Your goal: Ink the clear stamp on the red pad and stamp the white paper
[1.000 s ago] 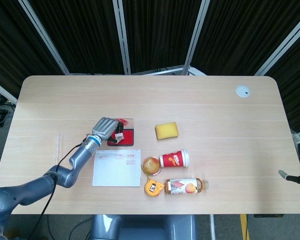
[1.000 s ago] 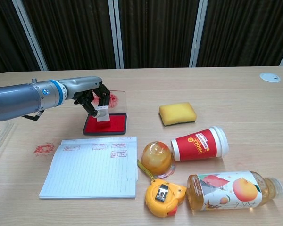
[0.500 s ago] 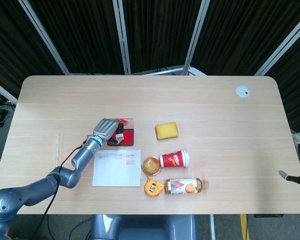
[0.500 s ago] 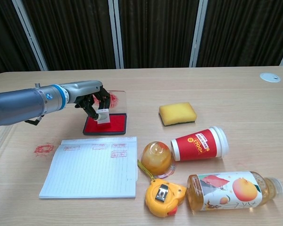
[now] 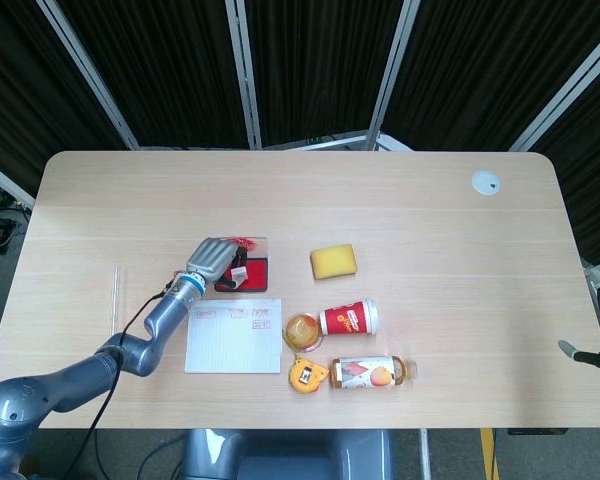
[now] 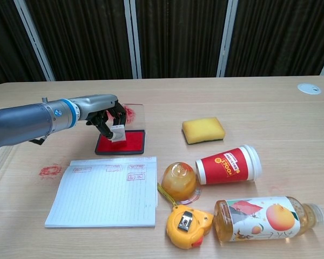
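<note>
Head view:
- The left hand is reaching over the left edge of the red pad, fingers curled around the clear stamp.
- The stamp is sitting over the pad's red surface; contact cannot be told from here.
- The paper is lying just in front of the pad, with small red marks along its top edge.
- A yellow sponge is lying to the right of the pad.
- A red cup is lying on its side, with an orange jelly cup just beside it.
- A yellow tape measure and a bottle are lying nearest the table's front edge.
- The right hand is only partly showing at the right border; its state cannot be told.

Chest view:
- The left hand is gripping the stamp between its fingertips, holding it tilted over the pad.
- The stamp's lower end is hanging close above the red ink, seemingly just off it.
- The pad's clear lid is standing open behind, smeared with red.
- The paper is lying in front of the pad, showing four red prints near its top.
- A red smudge is marking the table left of the paper.
- The right hand is not showing here.
</note>
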Available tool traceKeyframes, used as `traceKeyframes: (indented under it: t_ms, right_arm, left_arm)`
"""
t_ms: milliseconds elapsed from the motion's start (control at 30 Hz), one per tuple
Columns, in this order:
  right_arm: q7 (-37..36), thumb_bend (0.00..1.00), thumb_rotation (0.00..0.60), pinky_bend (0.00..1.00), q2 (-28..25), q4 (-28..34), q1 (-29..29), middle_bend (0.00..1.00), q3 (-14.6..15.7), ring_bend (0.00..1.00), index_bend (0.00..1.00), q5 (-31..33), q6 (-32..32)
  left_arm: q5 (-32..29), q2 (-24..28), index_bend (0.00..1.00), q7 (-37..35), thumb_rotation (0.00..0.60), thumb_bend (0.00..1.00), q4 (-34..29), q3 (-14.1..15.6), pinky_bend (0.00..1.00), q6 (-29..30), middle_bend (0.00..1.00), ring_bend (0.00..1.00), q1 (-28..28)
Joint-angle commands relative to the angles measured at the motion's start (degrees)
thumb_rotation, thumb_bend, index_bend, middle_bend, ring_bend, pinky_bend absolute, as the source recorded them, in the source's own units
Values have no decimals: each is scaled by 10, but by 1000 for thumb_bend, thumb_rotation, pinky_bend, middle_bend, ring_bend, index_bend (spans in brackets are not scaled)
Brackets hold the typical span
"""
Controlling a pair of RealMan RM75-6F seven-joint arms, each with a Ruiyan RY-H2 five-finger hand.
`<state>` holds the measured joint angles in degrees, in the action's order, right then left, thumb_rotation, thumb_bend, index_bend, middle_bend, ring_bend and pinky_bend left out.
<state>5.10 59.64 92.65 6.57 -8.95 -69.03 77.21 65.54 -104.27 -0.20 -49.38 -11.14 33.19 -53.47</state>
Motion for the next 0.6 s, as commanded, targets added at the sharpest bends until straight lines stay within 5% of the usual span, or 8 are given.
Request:
traceKeyframes:
  t_ms: [33, 600]
  right_arm:
    - [0, 0, 600, 0, 0, 0, 0, 0, 0, 0, 0, 0, 0]
    - [-2, 0, 600, 0, 0, 0, 0, 0, 0, 0, 0, 0, -1]
  left_arm:
    - [1, 0, 600, -1, 600, 424, 0, 0, 830, 1, 580, 850, 1]
    - [3, 8, 601, -2, 600, 424, -15, -6, 830, 11, 579, 849, 2]
